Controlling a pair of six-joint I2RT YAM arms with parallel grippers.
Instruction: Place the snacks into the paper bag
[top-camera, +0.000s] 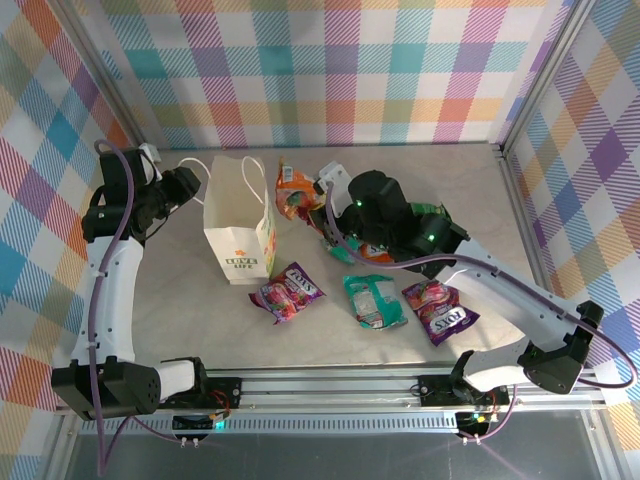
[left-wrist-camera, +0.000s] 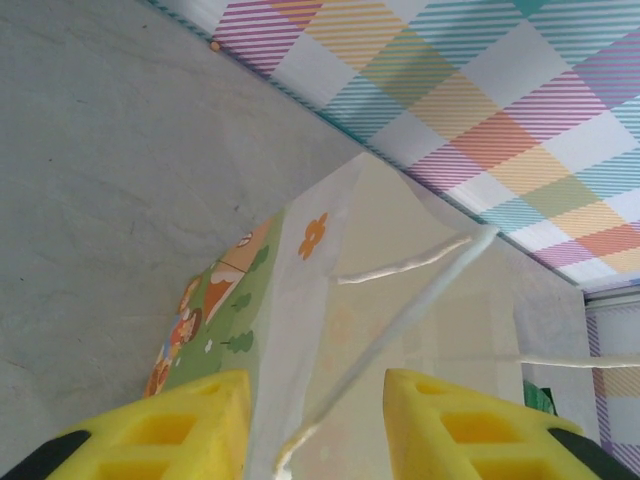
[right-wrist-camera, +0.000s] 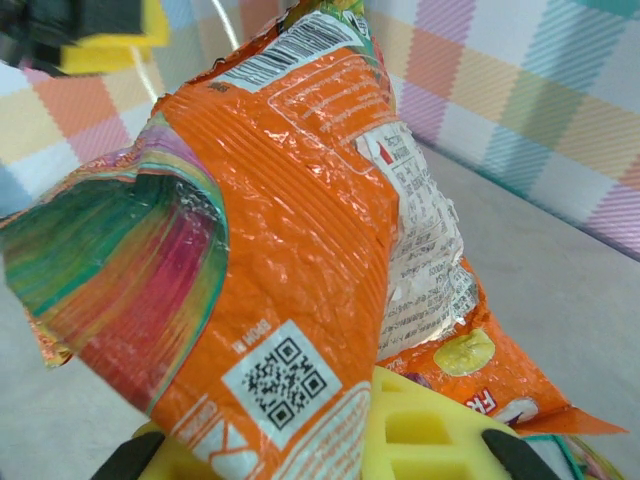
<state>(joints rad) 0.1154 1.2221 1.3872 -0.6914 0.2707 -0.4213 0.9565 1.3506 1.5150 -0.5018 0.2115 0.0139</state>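
Step in hand: the right gripper (right-wrist-camera: 300, 445) is holding an orange snack packet (right-wrist-camera: 290, 230) up beside the paper bag (top-camera: 238, 228). I judge this to be the carry-over stage, with the drop not yet made. I cannot tell whether anything is lying inside the bag.
Right gripper state: it is clenching the packet's lower edge between its yellow pads, and the crumpled packet is standing up ahead of the fingers.
Left gripper state: the left gripper (left-wrist-camera: 315, 435) is released, its jaws standing apart. The bag's upper edge and a white cord handle (left-wrist-camera: 400, 310) are running up between them, and neither pad seems to be touching.
Bag's place: it is standing upright straight ahead of the left gripper. It is just beside the packet the right gripper is holding.
Next move: the packet is calling for a position over the bag's mouth before the right jaws let go. The left jaws would probably need to pinch the rim or cord first, so the light bag is not tipping.
Right arm pose: it is reaching from its base far across the table (top-camera: 480, 190), wrist angling toward the bag.
Left arm pose: it is rising steeply, then folding inward at the wrist toward the bag's side.
Snacks waiting: a purple Fox's packet (top-camera: 288, 292), a teal packet (top-camera: 374, 300) and a second purple packet (top-camera: 440, 312) are lying nearer the arm bases than the right gripper.
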